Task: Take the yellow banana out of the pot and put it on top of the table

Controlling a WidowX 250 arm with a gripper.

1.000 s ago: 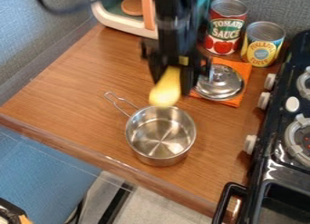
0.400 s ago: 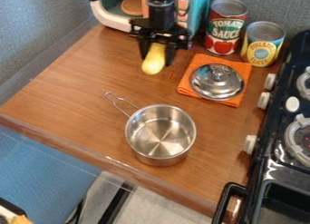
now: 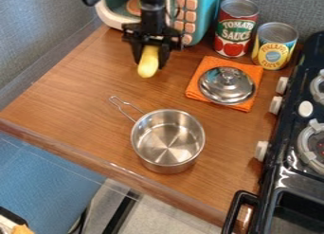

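One yellow banana [image 3: 148, 62], pinched between the fingers of the black gripper [image 3: 151, 55], at the far left of the wooden table [image 3: 76, 103]. Hazard: smooth, rounded skin could slip or roll if released high, perhaps against the toy microwave [image 3: 188, 20].

yellow banana [image 3: 148, 70] in hand [image 3: 150, 65], steel pot [image 3: 145, 155] on table [image 3: 76, 93]
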